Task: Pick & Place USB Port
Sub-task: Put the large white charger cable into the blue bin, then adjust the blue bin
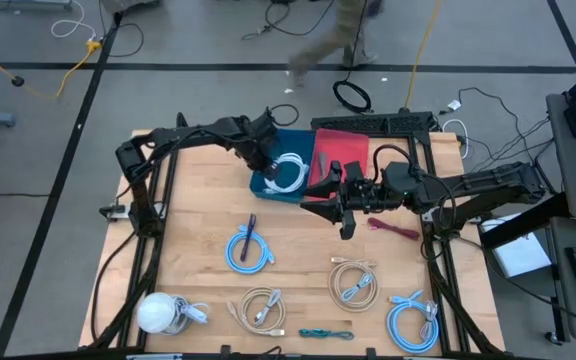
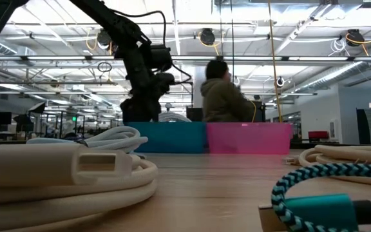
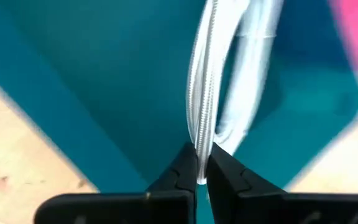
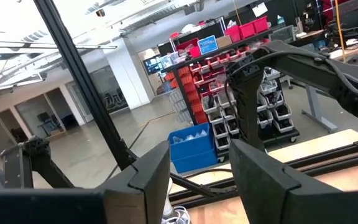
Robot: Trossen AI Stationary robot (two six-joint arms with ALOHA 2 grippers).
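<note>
While left gripper [image 3: 201,177] pinches a white cable [image 3: 207,93] over blue bin [image 1: 268,185], upper centre, right gripper [image 4: 194,180] hangs spread mid-frame; wood table [image 1: 198,275] w/ coiled cables [image 1: 250,248]; person [image 2: 223,96] behind.

The high view looks straight down; the low view faces level across the wooden table [image 1: 298,250], sharing the blue plastic bin [image 2: 166,136] at twelve o'clock.
</note>
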